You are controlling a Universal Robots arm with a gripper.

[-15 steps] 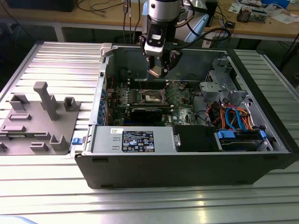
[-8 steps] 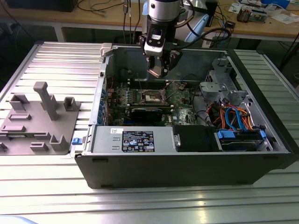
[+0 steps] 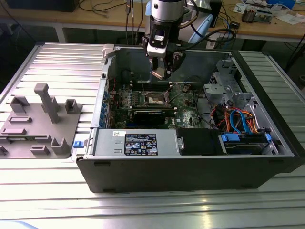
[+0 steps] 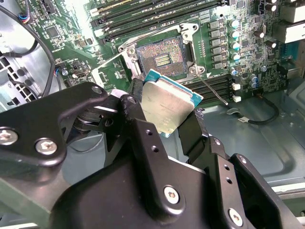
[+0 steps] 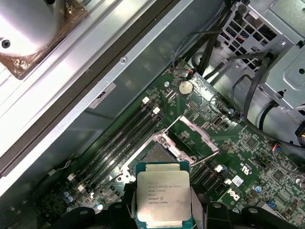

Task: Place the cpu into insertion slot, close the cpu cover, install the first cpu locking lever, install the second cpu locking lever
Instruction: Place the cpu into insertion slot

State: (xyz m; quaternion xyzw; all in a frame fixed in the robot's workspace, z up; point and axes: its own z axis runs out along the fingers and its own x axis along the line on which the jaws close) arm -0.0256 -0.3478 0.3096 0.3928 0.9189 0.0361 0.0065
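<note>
Black near wall of the open case (image 3: 190, 171) fronts the exterior view. Inside it the green board (image 3: 183, 102) lies flat on the case floor.

Above the board hangs the gripper (image 3: 162, 71), its fingers pinching the cpu (image 4: 169, 107) by two opposite edges, silver top facing the wrist cameras. The cpu is in the air, clear of the board, and in the second wrist view it looks tilted, not level with the board.

The slot (image 4: 159, 57) sits bare on the board, its dark pin field exposed; in the exterior view it lies below the gripper and a little nearer. The cover (image 5: 190, 123) is swung up off the slot. A thin lever (image 4: 212, 93) stands out from one corner of the slot.

The step in hand looks to be seating the cpu. To do it well, I judge the chip should be brought level and square over the slot's rim, its edges parallel to the rim, then lowered straight down with no sideways slide. The pin field probably bends easily, so no pressing. The raised cover and lever leave a narrow way in, and the fingers should keep off both.
</note>
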